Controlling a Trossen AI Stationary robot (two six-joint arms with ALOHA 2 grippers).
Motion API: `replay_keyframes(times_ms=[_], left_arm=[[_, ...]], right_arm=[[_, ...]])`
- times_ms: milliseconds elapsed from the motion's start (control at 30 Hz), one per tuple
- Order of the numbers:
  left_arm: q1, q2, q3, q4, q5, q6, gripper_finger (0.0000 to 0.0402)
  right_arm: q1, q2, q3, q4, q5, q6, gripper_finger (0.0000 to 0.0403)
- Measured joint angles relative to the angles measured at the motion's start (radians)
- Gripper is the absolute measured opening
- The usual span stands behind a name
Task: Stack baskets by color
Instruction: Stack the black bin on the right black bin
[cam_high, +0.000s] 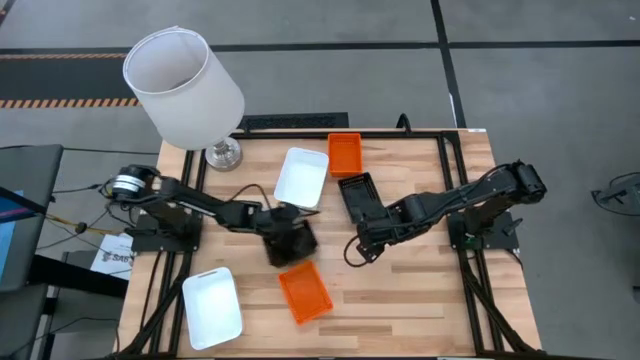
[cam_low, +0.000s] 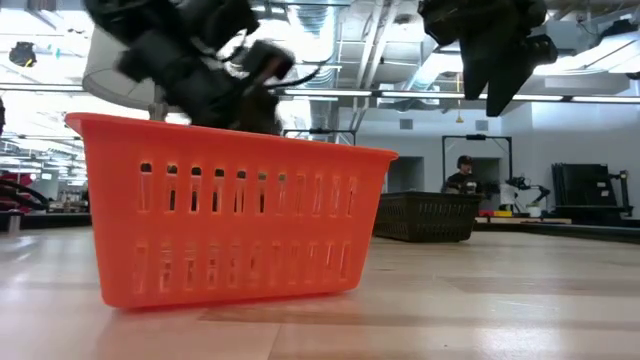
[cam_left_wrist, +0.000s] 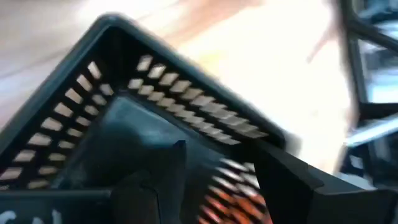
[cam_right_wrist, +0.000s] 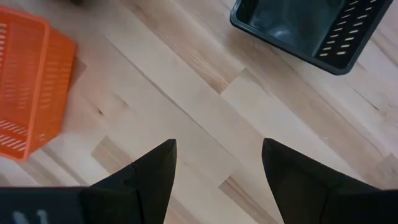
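Lampshade (cam_high: 183, 88): large and white, upper left of the high view, on a metal base at the table's far left corner.
Wooden table (cam_high: 420, 300): pale planks, fills the middle and bottom of the high view.
White basket, lower left (cam_high: 211, 307): alone near the table's bottom left corner, well apart from the others.
Left gripper (cam_high: 285, 232): centre-left of the high view, fingers pinching the wall of a black basket (cam_high: 290, 243); in the left wrist view a dark finger (cam_left_wrist: 158, 177) sits inside the mesh side, the other outside; held basket raised and tilted, in the low view above the rim of the orange one.
Orange basket, bottom centre (cam_high: 304, 292): just below the held black basket, turned at an angle; fills the left of the low view, upright on the wood.
White basket, top centre (cam_high: 301, 178): just above the left gripper, near the lampshade base.
Orange basket, top centre (cam_high: 345, 154): at the table's far edge, just right of that white basket.
Second black basket (cam_high: 358, 198): right of centre, below the far orange one, flat on the table.
Right gripper (cam_high: 364, 246): just below that second black basket, fingers spread wide over bare wood, holding nothing.
Person (cam_low: 462, 175): small, far back right of centre in the low view.
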Motion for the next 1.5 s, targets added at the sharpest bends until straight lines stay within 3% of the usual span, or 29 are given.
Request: replay_keyframes(times_ms=[300, 433, 533, 633, 833, 1033, 1200, 1400, 1500], left_arm=[[0.022, 0.238, 0.373, -0.006, 0.109, 0.206, 0.0171], [0.06, 0.287, 0.509, -0.058, 0.256, 0.269, 0.0171], [0.087, 0.277, 0.584, -0.185, 0.356, 0.297, 0.0171], [0.111, 0.24, 0.648, -0.403, 0.371, 0.352, 0.0171], [0.125, 0.146, 0.759, -0.913, 0.222, 0.474, 0.0171], [0.051, -0.006, 0.77, -1.26, 0.073, 0.421, 0.0171], [-0.05, -0.14, 0.767, -1.405, -0.085, 0.234, 0.0171], [-0.14, -0.262, 0.768, -1.425, -0.263, 0.013, 0.0171], [-0.169, -0.297, 0.768, -1.433, -0.302, -0.05, 0.0171]], right_arm=[[0.0, 0.0, 0.0, -0.083, 0.026, 0.016, 0.026], [0.018, -0.005, 0.0, -0.105, 0.027, 0.048, 0.026], [0.037, -0.023, 0.0, -0.115, 0.027, 0.086, 0.026], [0.061, -0.052, -0.001, -0.116, 0.029, 0.121, 0.026], [0.116, -0.093, -0.001, -0.067, 0.07, 0.139, 0.026], [0.08, -0.03, -0.011, 0.204, 0.083, 0.074, 0.026], [-0.008, 0.088, -0.013, 0.38, 0.011, -0.028, 0.026], [-0.101, 0.213, -0.013, 0.516, -0.039, -0.099, 0.026], [-0.131, 0.261, -0.013, 0.526, -0.047, -0.104, 0.026]])
